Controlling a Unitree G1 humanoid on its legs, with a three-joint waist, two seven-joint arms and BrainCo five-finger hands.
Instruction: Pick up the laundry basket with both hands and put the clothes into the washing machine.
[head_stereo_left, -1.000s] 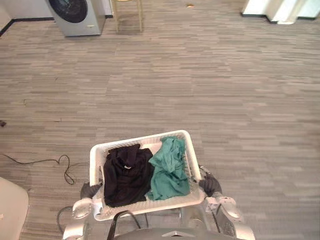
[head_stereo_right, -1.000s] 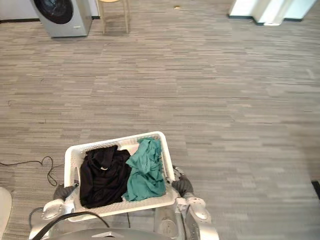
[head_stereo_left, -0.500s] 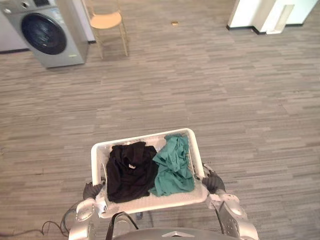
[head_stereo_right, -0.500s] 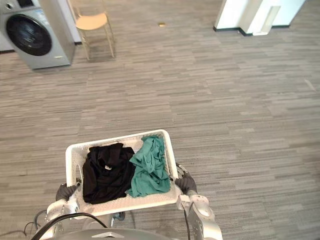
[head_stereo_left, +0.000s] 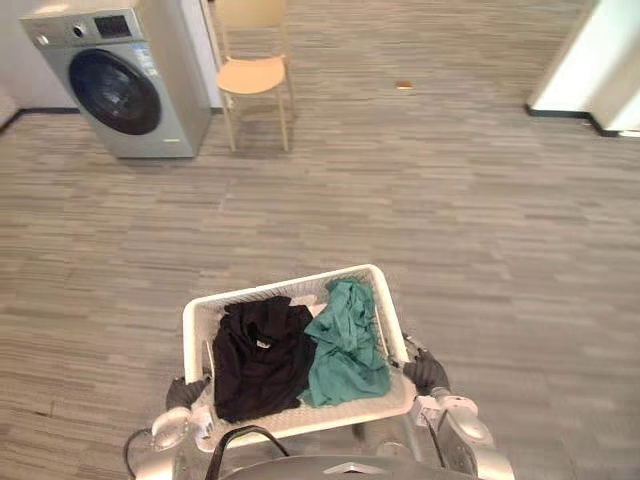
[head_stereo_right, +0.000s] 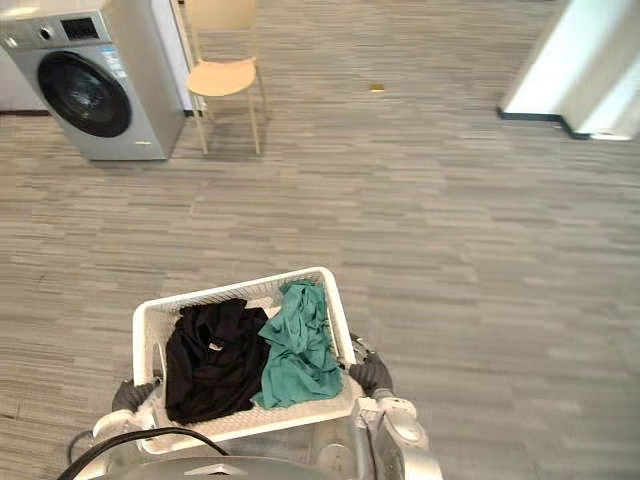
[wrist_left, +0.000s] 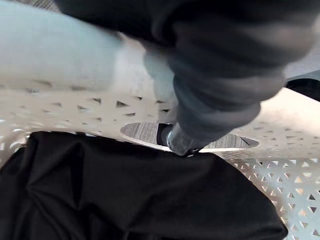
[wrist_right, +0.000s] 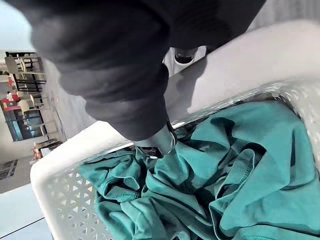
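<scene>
A white perforated laundry basket (head_stereo_left: 285, 283) is held off the floor close in front of me. Inside lie a black garment (head_stereo_left: 258, 360) on the left and a green garment (head_stereo_left: 347, 343) on the right. My left hand (head_stereo_left: 184, 392) grips the basket's left end; in the left wrist view a finger (wrist_left: 175, 140) hooks through the handle slot above the black cloth (wrist_left: 125, 195). My right hand (head_stereo_left: 427, 373) grips the right end, its fingers (wrist_right: 155, 142) curled over the rim (wrist_right: 250, 60) beside the green cloth (wrist_right: 225, 170). The grey washing machine (head_stereo_left: 125, 80) stands far off at the upper left, door shut.
A light wooden chair (head_stereo_left: 252, 75) stands right beside the washing machine. A white wall base (head_stereo_left: 600, 70) is at the far right. A small brown object (head_stereo_left: 404, 85) lies on the grey plank floor (head_stereo_left: 420, 200) far off, to the right of the chair.
The camera has swung, bringing the washing machine and chair fuller into view at the upper left. The basket stays held in both hands with the clothes unmoved.
</scene>
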